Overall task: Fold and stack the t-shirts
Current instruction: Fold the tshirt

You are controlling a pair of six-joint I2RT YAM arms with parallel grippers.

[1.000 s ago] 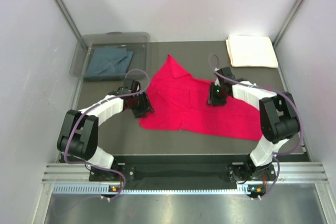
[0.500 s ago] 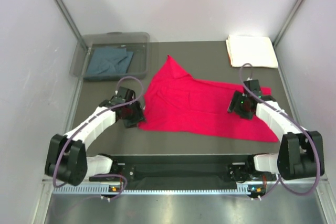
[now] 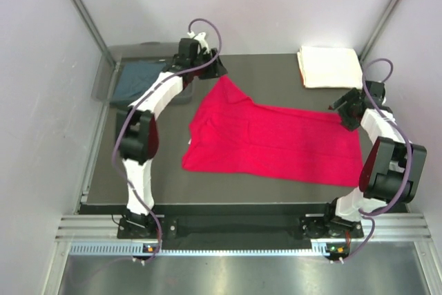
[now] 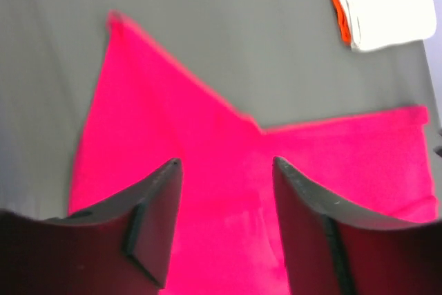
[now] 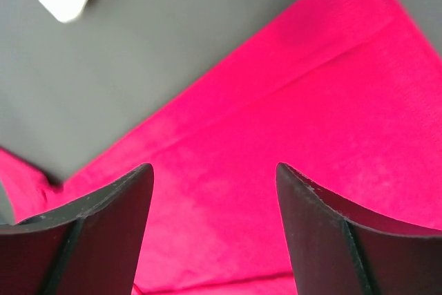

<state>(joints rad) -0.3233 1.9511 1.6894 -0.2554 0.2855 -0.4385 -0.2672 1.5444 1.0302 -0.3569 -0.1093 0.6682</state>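
Red shirt (image 3: 269, 144) lying spread on the worktop (image 3: 273, 74), left gripper (image 4: 224, 164) hovering released by its far corner, right gripper (image 5: 214, 169) hovering released over its right edge, cream shirt (image 3: 330, 67) lying folded far right, blue-grey shirt (image 3: 138, 79) lying in bin (image 3: 103, 81)

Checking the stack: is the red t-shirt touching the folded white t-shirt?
Apart. The top view shows bare dark table between the red t-shirt and the white t-shirt.

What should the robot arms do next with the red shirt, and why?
Probably lower both claws and pinch the red shirt along its far edge, ready to fold it. The left claw hangs open and empty by the shirt's far point, the right claw open and empty by its far right corner. The shirt lies spread out, not yet folded.
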